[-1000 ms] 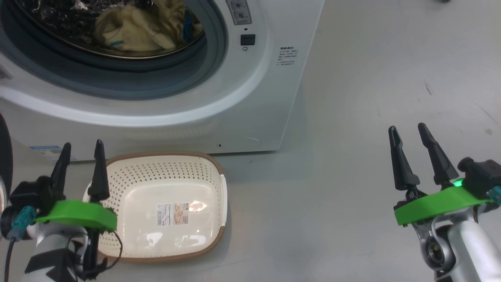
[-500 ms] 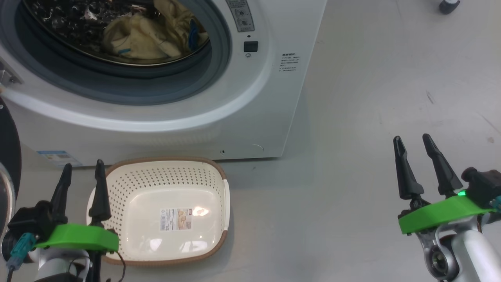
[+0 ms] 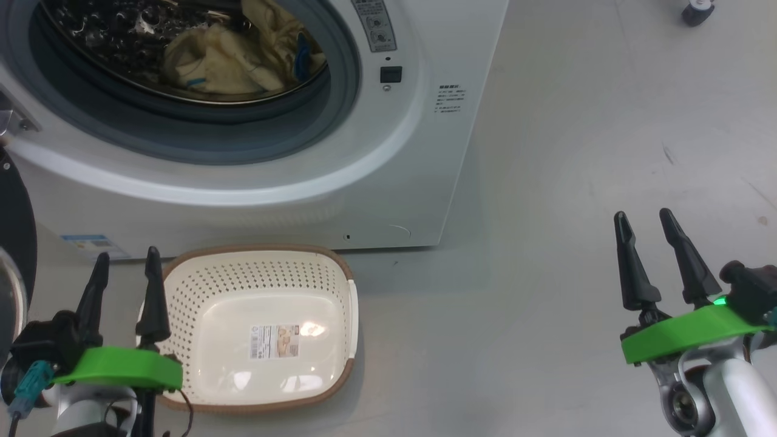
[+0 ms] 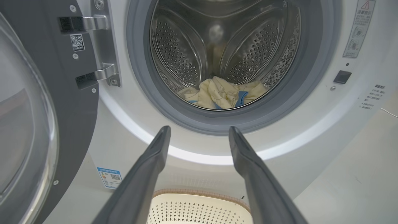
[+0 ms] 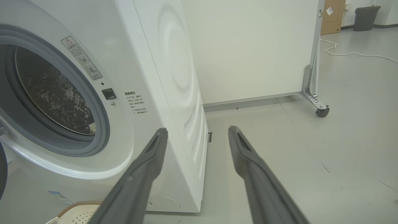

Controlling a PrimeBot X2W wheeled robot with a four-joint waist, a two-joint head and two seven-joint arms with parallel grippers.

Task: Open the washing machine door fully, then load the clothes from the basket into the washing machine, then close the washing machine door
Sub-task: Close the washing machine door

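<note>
Since apparently done loading, holds left pincer and right pincer spread, empty; clothes in drum ahead of left, basket bare just beside it, washing machine door open, awaiting closing.

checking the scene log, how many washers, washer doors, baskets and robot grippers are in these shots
big white front-loading washing machine: 1
round black-ringed glass door, swung open: 1
cream-white perforated plastic basket, empty: 1
robot grippers, left gripper and right gripper, jaws apart: 2
total: 5
</note>
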